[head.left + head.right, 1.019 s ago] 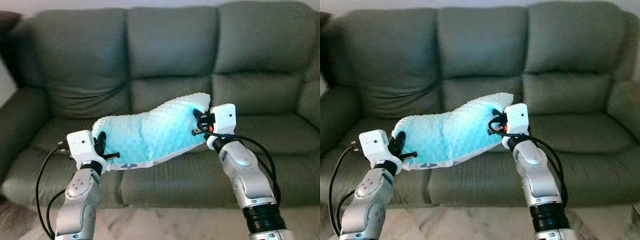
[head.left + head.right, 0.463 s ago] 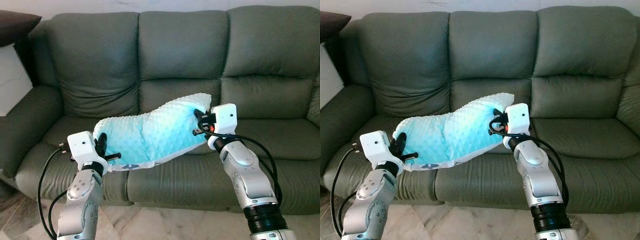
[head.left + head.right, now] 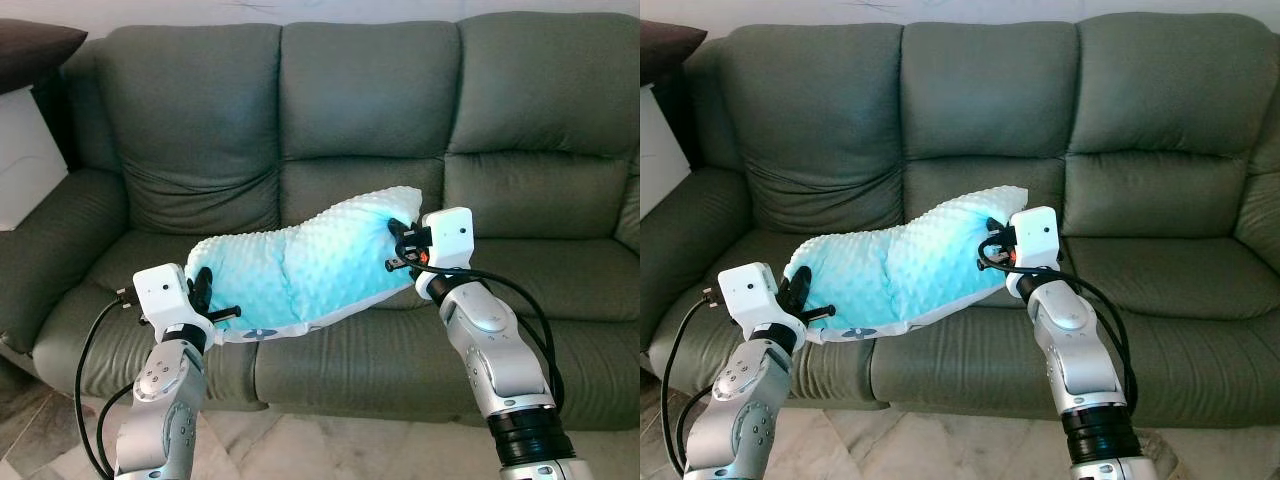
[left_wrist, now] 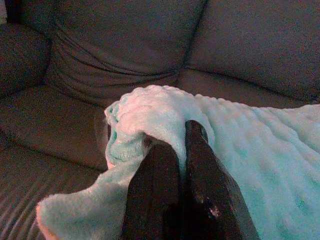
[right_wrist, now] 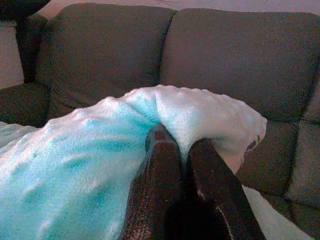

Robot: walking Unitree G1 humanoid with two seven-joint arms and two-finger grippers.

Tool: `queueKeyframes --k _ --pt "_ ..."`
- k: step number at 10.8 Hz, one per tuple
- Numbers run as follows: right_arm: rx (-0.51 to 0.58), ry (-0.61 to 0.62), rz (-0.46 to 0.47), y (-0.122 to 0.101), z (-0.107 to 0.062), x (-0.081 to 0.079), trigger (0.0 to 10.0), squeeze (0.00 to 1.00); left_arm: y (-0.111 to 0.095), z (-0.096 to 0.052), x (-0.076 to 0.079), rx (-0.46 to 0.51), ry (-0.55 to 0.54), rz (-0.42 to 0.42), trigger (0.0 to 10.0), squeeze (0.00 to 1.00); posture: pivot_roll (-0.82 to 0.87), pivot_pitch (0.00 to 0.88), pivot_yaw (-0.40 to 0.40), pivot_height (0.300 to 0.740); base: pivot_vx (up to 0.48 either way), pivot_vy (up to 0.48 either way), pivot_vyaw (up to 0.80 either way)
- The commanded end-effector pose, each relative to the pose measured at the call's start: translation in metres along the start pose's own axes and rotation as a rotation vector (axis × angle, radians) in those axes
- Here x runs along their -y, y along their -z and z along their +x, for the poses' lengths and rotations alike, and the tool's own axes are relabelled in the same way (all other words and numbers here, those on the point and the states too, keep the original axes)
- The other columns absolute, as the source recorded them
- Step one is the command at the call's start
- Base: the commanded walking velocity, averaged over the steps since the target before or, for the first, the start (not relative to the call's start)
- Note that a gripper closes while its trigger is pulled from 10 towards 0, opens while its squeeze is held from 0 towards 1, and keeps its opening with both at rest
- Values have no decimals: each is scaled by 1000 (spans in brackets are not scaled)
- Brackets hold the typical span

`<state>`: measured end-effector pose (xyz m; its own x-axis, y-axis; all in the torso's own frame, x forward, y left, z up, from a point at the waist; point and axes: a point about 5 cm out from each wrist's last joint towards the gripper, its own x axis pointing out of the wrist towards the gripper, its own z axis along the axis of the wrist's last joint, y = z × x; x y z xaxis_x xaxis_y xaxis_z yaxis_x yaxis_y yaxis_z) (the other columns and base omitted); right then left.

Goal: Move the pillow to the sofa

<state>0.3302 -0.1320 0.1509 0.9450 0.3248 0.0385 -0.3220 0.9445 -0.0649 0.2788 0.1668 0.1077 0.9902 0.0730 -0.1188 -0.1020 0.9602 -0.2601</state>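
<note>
Head-camera and wrist views. A plush turquoise pillow with a dimpled, bobbled surface (image 3: pixel 305 268) is held in the air in front of a three-seat grey-green upholstered sofa (image 3: pixel 360 110), stretched between both arms. The left gripper (image 3: pixel 205 295) is clamped on the pillow's lower, left-hand end; in the left wrist view its two black fingers (image 4: pixel 156 190) lie almost together with a fold of the fabric pinched between them. The right gripper (image 3: pixel 397 247) is clamped on the higher, right-hand end; in the right wrist view its fingers (image 5: pixel 159 180) likewise squeeze a ridge of the pile. The pillow therefore hangs slanted, its right end raised and its middle sagging slightly, over the front of the left and middle seat cushions; whether its underside brushes the seat cannot be settled from these angles, though it appears to be clear of it. A pale printed edge (image 3: pixel 262 331) shows along the pillow's lower margin. Black cables (image 3: pixel 90 390) loop from the left wrist, and others run along the right forearm. A dark brown cushion (image 3: pixel 35 45) rests above the sofa's left armrest, beside a white panel (image 3: pixel 28 160). Pale marbled floor tiles (image 3: pixel 330 445) lie below the sofa
</note>
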Motion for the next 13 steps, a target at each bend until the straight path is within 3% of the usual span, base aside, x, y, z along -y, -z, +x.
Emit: queueKeyframes --k 1,13 --pt "30 0 -9 -9 1 -1 10000 0 0 0 0 -7 2 9 10000 0 -256 0 33 740 0 0 0" --pt "28 -1 -8 -9 2 -1 10000 0 1 0 -2 -16 -12 5 10000 0 -256 0 35 740 0 0 0"
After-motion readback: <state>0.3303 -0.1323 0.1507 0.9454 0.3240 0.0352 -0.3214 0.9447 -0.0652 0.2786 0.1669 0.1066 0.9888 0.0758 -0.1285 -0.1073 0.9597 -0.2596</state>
